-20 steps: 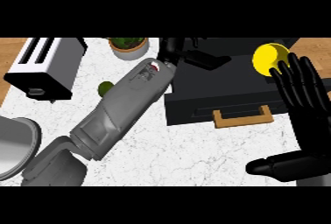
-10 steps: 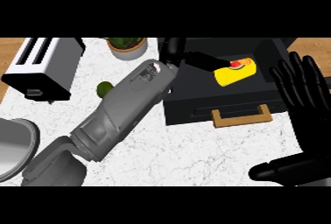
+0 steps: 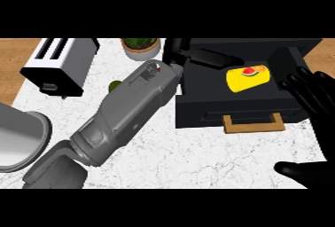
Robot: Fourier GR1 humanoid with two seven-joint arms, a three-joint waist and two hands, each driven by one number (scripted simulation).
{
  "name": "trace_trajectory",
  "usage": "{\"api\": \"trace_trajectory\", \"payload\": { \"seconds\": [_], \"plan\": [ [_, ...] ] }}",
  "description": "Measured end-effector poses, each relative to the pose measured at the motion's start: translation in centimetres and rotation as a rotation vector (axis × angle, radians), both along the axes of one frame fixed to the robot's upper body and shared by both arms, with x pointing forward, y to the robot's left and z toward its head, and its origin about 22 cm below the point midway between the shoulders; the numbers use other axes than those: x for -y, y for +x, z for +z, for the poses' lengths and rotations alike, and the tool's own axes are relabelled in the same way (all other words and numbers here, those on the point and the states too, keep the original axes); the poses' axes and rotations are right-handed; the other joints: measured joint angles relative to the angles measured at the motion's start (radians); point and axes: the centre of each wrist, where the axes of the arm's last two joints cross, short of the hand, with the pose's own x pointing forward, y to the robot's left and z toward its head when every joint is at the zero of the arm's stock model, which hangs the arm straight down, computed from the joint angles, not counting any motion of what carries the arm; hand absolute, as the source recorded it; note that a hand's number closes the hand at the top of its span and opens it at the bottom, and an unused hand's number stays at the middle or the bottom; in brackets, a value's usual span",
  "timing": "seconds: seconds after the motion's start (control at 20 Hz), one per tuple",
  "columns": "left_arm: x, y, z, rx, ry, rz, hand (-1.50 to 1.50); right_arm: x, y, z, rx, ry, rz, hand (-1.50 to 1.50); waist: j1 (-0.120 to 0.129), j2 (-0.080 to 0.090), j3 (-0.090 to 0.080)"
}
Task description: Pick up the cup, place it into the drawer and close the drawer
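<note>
1. The cup (image 3: 247, 78) lies tilted inside the open black drawer (image 3: 216, 111), yellow with a red mark on its side; it looks to be resting in there, though contact with the drawer floor can't be told for sure.
2. The left hand (image 3: 208, 56) is at the drawer's back-left corner, apart from the cup and holding nothing; its fingers are dark against the dark drawer, so I cannot tell how far they are spread.
3. The right hand (image 3: 318, 95) shows at the view's right edge, open with fingers straight and up, holding nothing (it is moving).
4. Step in hand, as I judge it: placing looks done, and closing is what remains.
5. The next move calls for getting the left hand clear of the drawer, then pushing the front, where the wooden handle (image 3: 254, 124) sits, inward until it shuts.
6. Also on the surface (image 3: 196, 164): a toaster (image 3: 59, 66) and a potted plant (image 3: 141, 46), well apart from the drawer's front.
</note>
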Motion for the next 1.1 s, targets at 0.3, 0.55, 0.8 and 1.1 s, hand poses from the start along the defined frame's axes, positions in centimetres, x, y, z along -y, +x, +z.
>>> {"api": "trace_trajectory", "payload": {
  "seconds": [0.3,0.55,0.8,1.1],
  "plan": [
    [-2.8,0.3,0.5,-0.018,-0.093,0.03,-1.5,0.2,-1.2,0.5,0.017,-0.148,0.036,1.5,0.041,-0.011,-0.001],
    [-6.9,-0.2,-0.1,-0.043,-0.14,0.081,-1.5,0.7,-1.7,0.2,0.015,-0.284,0.032,1.5,0.065,-0.017,-0.001],
    [-11.9,-1.8,-1.6,-0.068,-0.162,0.118,-1.5,0.6,-1.9,-0.2,-0.006,-0.407,0.027,1.5,0.073,-0.017,-0.001],
    [-17.2,-5.2,-3.0,-0.094,-0.186,0.15,-1.5,-0.3,-0.9,-1.0,-0.041,-0.49,-0.012,1.5,0.069,-0.013,-0.001]
  ]
}}
